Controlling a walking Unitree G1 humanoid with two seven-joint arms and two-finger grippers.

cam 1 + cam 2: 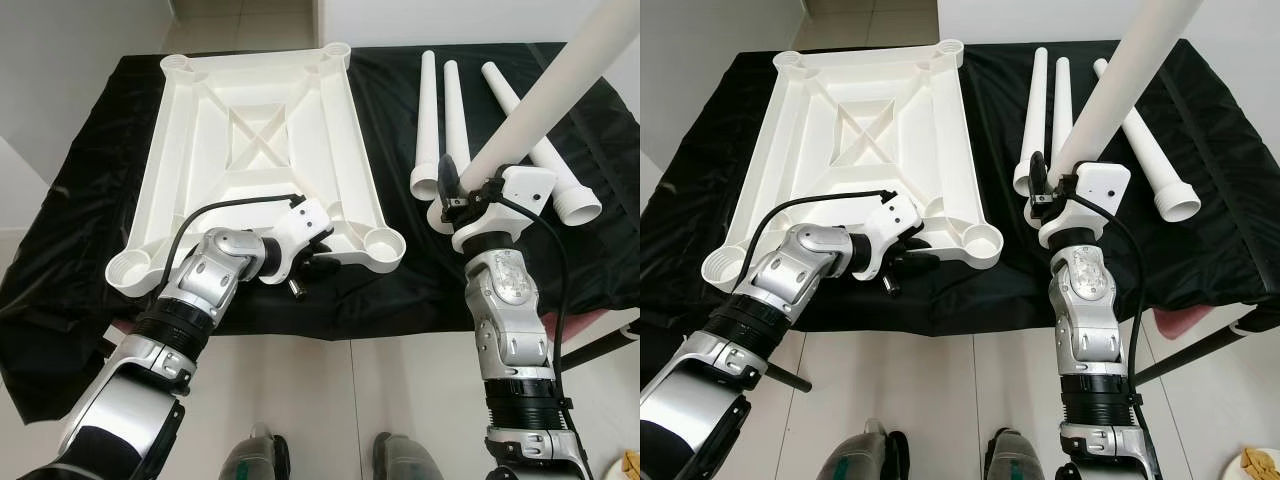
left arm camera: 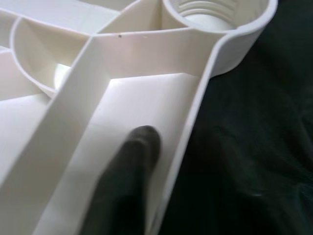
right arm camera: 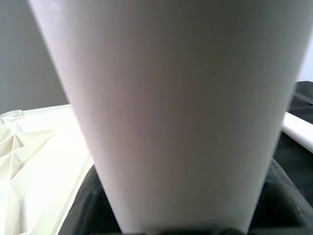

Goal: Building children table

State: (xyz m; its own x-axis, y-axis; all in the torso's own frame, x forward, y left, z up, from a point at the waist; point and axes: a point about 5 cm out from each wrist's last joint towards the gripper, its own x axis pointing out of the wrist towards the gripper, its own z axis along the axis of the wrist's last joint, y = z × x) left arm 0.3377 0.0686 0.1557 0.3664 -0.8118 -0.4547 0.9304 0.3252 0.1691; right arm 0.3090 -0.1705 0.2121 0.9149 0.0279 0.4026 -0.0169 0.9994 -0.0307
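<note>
A white plastic table top lies upside down on a black cloth, with a round threaded leg socket at each corner. My left gripper is shut on its near rim beside the front right socket; one black finger lies inside the rim wall. My right gripper is shut on the narrow end of a white tapered table leg, held off the cloth and slanting up to the right. In the right wrist view this leg is very close. Three more legs lie on the cloth behind it.
The cloth's front edge hangs over the tiled floor, where my feet stand. A pink object and a black rod sit at the near right. A white wall rises on the left.
</note>
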